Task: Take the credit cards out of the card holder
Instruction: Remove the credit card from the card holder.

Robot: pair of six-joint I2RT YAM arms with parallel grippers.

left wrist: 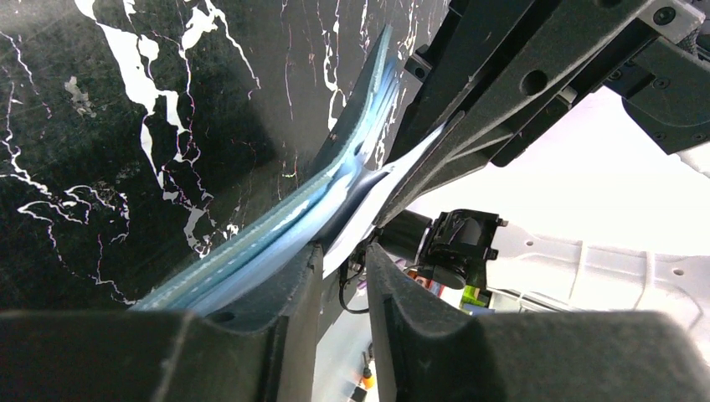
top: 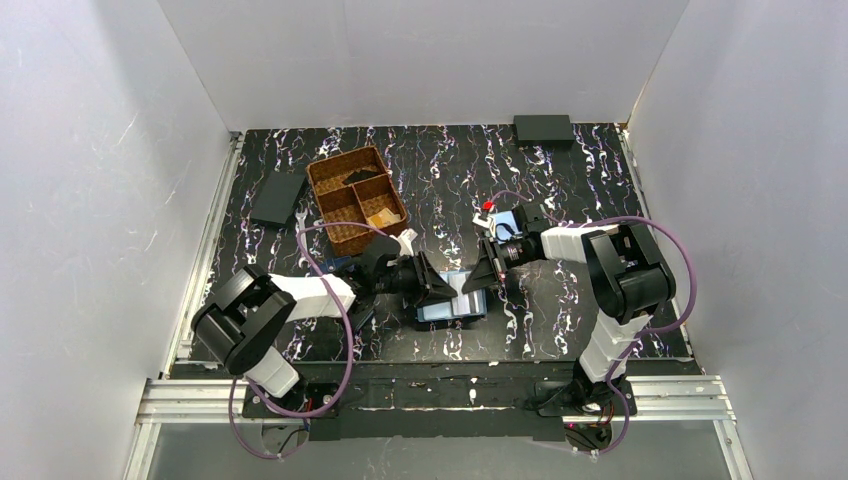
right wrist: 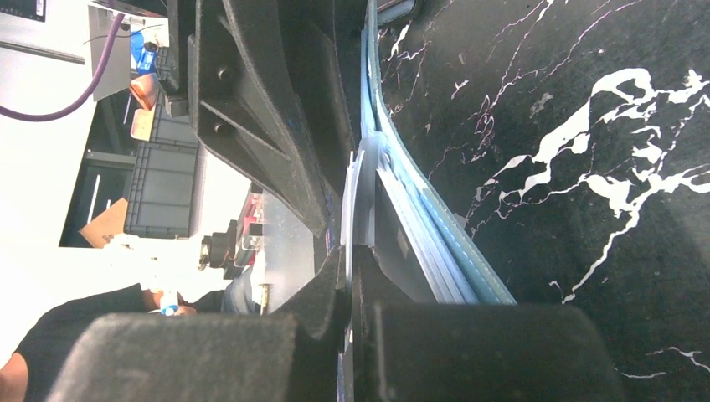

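The steel-blue card holder [top: 450, 310] is held open above the dark marbled table between my two grippers. In the left wrist view the card holder [left wrist: 276, 230] shows edge-on, with a whitish credit card [left wrist: 381, 197] standing away from its inner face. My right gripper [top: 479, 277] is shut on that credit card [right wrist: 362, 188]; in its wrist view, the right gripper [right wrist: 350, 255] pinches the thin edge. My left gripper [top: 447, 288] faces it across the holder. The left gripper [left wrist: 343, 260] is open, a narrow gap between its fingers, and the card's lower corner reaches into that gap.
A woven brown basket [top: 355, 198] with compartments stands at the back left, a black wallet [top: 277, 198] beside it. A black box [top: 543, 128] sits at the far back right. A pale blue holder and small items [top: 498, 218] lie behind the right gripper.
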